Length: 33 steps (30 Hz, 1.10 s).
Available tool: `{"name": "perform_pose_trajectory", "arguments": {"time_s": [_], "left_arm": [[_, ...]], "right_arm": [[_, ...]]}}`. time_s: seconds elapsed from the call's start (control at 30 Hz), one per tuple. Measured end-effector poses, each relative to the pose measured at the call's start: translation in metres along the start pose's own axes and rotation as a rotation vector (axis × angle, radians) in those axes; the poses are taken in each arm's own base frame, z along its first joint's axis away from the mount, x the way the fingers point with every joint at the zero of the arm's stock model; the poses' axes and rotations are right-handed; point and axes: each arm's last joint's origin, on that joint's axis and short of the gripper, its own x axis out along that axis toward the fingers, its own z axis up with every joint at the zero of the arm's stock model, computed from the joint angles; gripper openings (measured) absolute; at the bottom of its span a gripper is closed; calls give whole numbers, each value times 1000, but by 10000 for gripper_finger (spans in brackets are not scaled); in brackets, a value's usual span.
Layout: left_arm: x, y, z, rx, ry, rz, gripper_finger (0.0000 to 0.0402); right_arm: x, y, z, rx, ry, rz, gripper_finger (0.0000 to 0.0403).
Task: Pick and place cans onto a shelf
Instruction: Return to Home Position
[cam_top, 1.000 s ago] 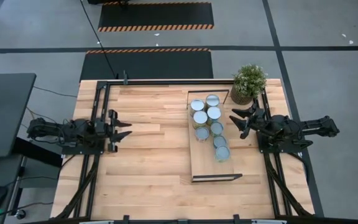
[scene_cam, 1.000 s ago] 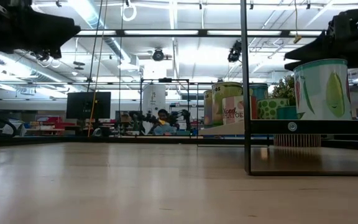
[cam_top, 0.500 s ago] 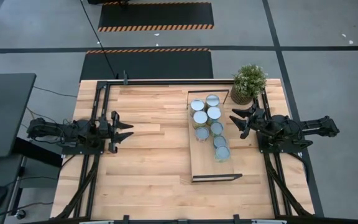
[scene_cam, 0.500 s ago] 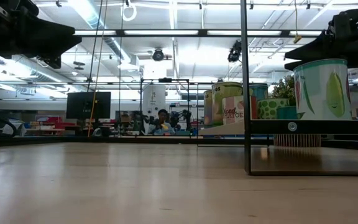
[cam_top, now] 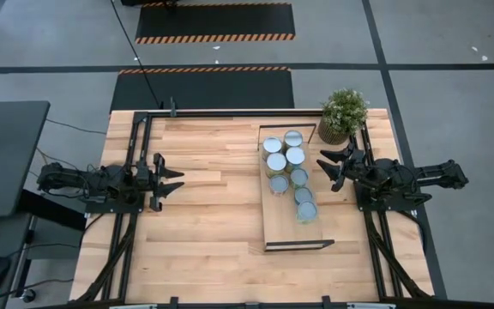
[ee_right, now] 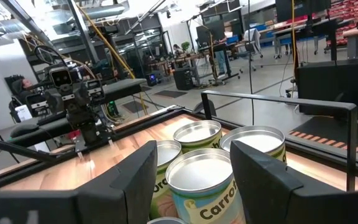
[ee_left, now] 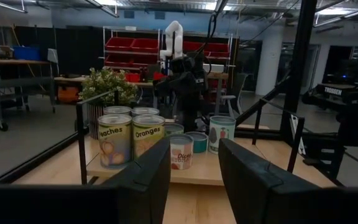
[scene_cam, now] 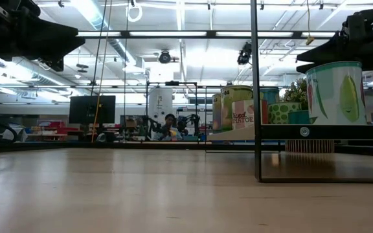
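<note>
- Cans [cam_top: 286, 168] stand clustered on the shelf [cam_top: 283, 227], at its plant [cam_top: 344, 112] end.
- Right jaws hang spread and empty just beside them; a careless swing on my way home could topple the nearest.
- Left jaws, also spread and empty, wait across the worktop [cam_top: 204, 215], well apart.

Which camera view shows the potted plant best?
The high view: the plant stands whole, with nothing covering it. In the left wrist view the cans partly cover it; in the low view only some leaves show between cans; the right wrist view does not show it.
</note>
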Motion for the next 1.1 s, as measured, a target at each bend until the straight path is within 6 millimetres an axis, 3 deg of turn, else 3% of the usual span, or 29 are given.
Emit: {"name": "perform_pose_trajectory", "arguments": {"time_s": [1.1], "left_arm": [[1, -2, -2, 4, 22, -15, 142]], "right_arm": [[0, 0, 0, 0, 0, 0, 210]]}}
